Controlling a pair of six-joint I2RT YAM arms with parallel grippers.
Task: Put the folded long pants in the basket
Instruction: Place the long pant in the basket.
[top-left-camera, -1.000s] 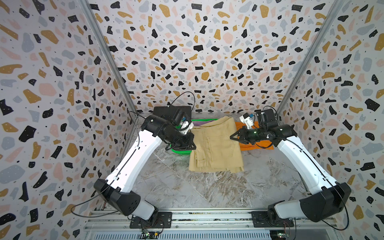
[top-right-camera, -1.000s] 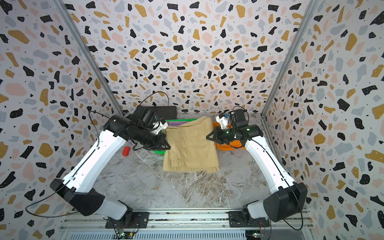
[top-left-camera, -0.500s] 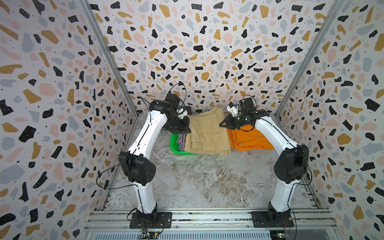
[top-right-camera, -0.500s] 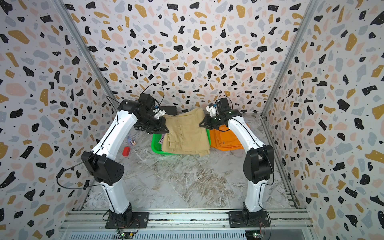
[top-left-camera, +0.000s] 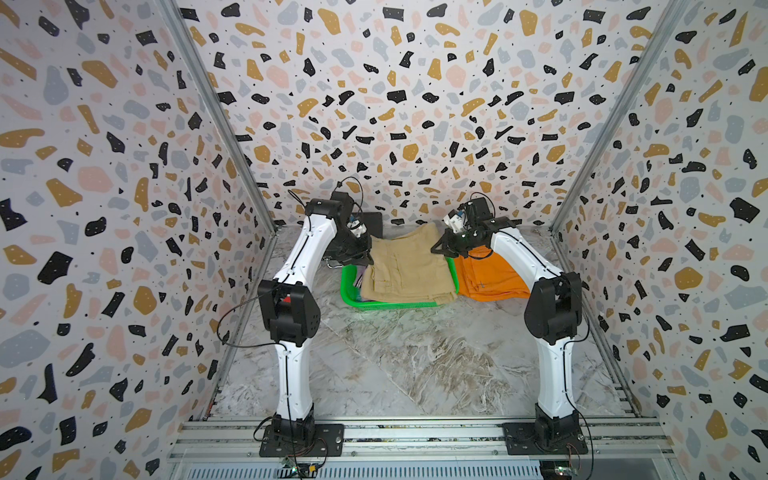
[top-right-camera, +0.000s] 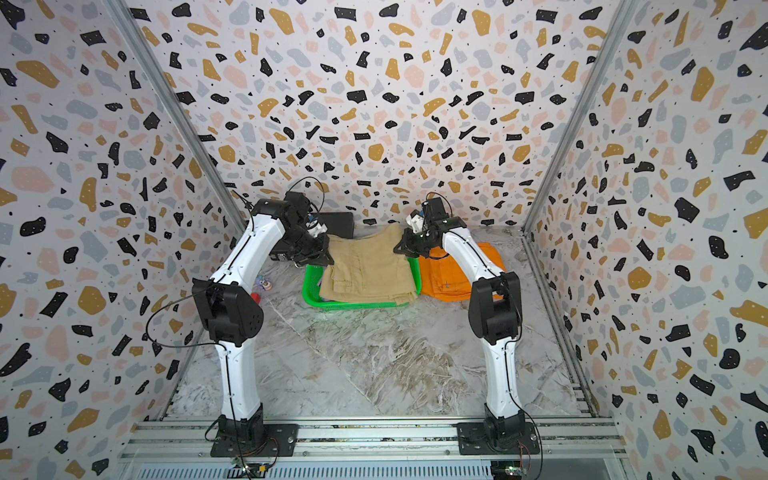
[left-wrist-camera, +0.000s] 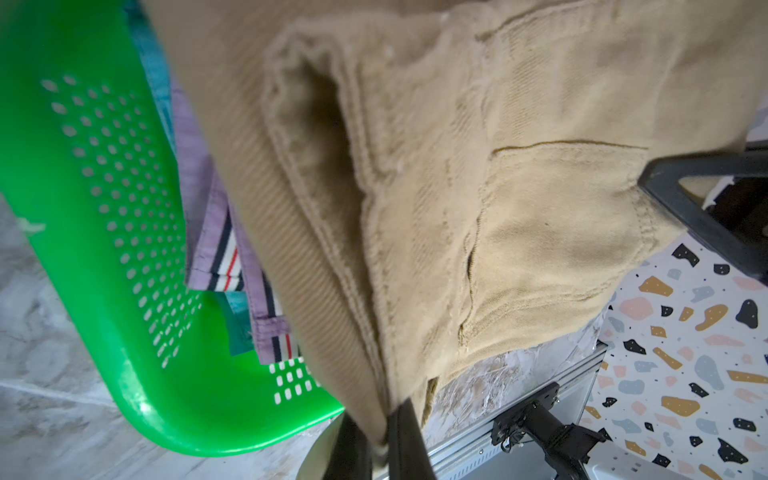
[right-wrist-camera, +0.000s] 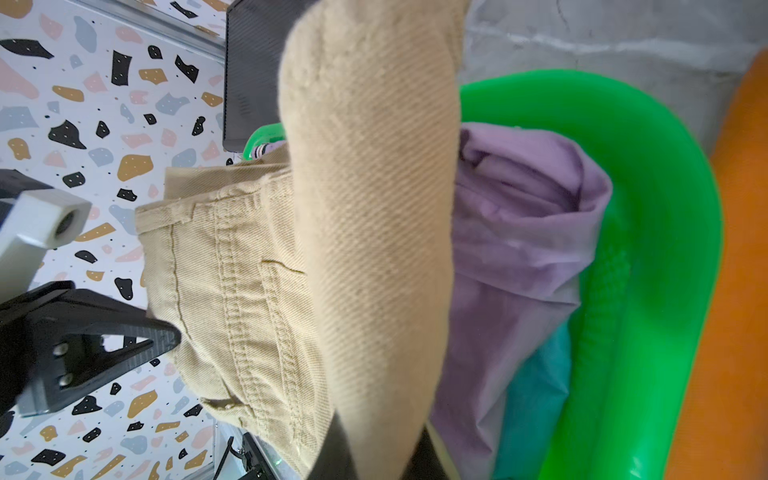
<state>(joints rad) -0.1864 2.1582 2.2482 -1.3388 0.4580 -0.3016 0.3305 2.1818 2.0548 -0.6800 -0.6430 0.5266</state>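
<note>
The khaki folded long pants (top-left-camera: 405, 270) (top-right-camera: 368, 270) hang spread over the green basket (top-left-camera: 390, 305) (top-right-camera: 353, 306), covering most of it. My left gripper (top-left-camera: 365, 259) (left-wrist-camera: 376, 449) is shut on their left edge. At the opposite edge my right gripper (top-left-camera: 436, 249) (right-wrist-camera: 378, 457) is also shut on the khaki cloth (right-wrist-camera: 374, 208). Lilac pants (left-wrist-camera: 208, 187) (right-wrist-camera: 519, 228) and cyan pants (right-wrist-camera: 536, 395) lie inside the basket beneath. Orange pants (top-left-camera: 490, 278) (top-right-camera: 449, 278) lie on the table, against the basket's right side.
A flat black case (top-left-camera: 372, 222) lies at the back wall behind the basket. A small red object (top-right-camera: 254, 296) and a little toy (top-right-camera: 264, 284) sit left of the basket near the left arm. Patterned walls close in both sides.
Both arms have carried the khaki pants from the middle of the table back toward the wall; the pants now hang over the basket instead of in front of it.
</note>
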